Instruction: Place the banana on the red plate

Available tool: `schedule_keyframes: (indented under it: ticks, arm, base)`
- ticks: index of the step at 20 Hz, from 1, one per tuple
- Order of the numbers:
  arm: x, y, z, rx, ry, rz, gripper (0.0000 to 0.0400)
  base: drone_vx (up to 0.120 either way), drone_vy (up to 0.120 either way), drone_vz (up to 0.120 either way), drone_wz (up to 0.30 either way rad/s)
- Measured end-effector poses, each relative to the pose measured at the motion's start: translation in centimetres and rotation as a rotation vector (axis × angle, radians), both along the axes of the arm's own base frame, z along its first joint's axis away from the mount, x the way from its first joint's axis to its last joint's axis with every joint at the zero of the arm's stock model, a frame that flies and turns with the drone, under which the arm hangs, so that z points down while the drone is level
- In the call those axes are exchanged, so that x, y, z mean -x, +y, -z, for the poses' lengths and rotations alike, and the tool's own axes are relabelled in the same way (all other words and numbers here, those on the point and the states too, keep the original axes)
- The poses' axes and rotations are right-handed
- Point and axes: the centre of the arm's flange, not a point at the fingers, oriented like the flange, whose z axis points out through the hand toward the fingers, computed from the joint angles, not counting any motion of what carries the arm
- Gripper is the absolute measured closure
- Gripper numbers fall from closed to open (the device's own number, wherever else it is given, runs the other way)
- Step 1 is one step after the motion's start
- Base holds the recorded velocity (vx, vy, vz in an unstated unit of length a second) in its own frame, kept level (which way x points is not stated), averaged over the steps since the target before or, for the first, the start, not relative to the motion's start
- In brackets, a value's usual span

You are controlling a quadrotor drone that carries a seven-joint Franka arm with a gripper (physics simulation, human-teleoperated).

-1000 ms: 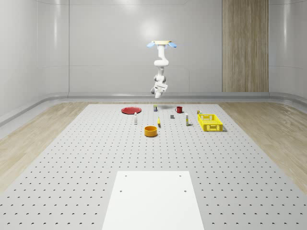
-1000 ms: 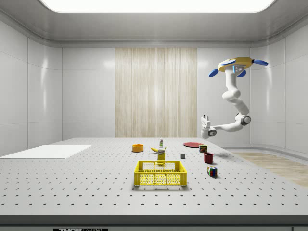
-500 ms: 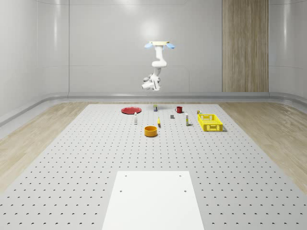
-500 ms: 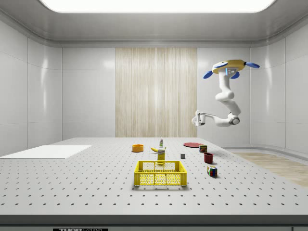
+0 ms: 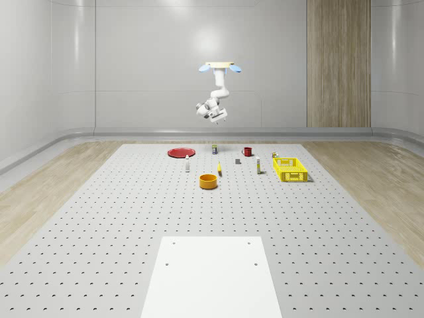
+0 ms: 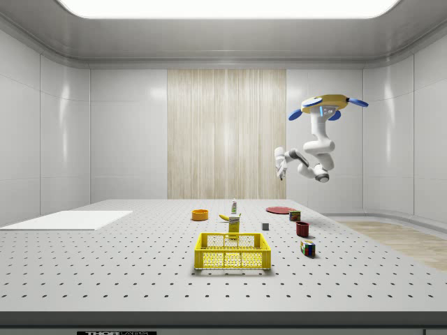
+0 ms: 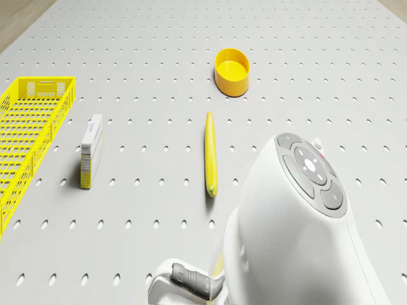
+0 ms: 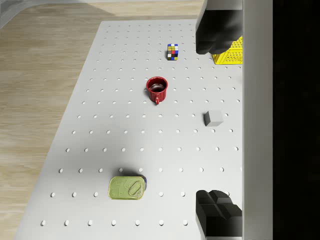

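White perforated table [image 5: 132, 218] carries everything we log; our drone [image 6: 323, 106], yellow-bodied with blue rotors, hovers high above its far end, near the red round plate [image 5: 180, 152], resting on nothing. Our white arm hangs folded beneath it, and the gripper [image 6: 280, 165] sits well above the tabletop, holding nothing. In the wrist view the two dark fingertips [image 8: 216, 30] stand wide apart with the table and a small grey block seen between them — jaws apart. The long yellow banana [image 7: 210, 154] lies flat on the table, not on the plate: in the whole-scene view [image 5: 219, 169] it is just beside the orange-yellow round bowl [image 5: 209, 181], toward that view's right, and well apart from the plate. In the drone view we see the banana between the bowl [image 7: 232, 72] and the arm's white housing, with a small white-and-yellow carton [image 7: 91, 151] standing upright off to its left and the yellow mesh crate [image 7: 25, 127] further out. The wrist view takes in a red mug [image 8: 157, 89], a multicoloured puzzle cube [image 8: 173, 51], a small grey block [image 8: 213, 118] and a flat olive-green tin [image 8: 126, 188] — all apart from each other on the table.
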Motion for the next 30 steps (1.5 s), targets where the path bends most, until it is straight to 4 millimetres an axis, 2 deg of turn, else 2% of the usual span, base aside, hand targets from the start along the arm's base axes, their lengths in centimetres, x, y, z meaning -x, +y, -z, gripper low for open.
schedule_keyframes:
  ticks: [3, 9, 26, 30]
  arm:
    - [0.0, -1.3, 0.4, 0.138, 0.003, 0.004, 0.0]
    - [0.0, -2.6, 0.6, 0.267, 0.007, 0.007, 0.0]
    - [0.0, -3.2, 0.7, 0.33, 0.009, 0.008, 0.0]
    - [0.0, -3.2, 0.7, 0.332, 0.009, 0.008, 0.0]
  base:
    - [0.12, -0.12, -0.12, 0.0]
    - [0.12, -0.007, -0.053, 0.0]
    - [0.12, 0.0, -0.12, 0.0]
    - [0.12, 0.0, -0.03, 0.0]
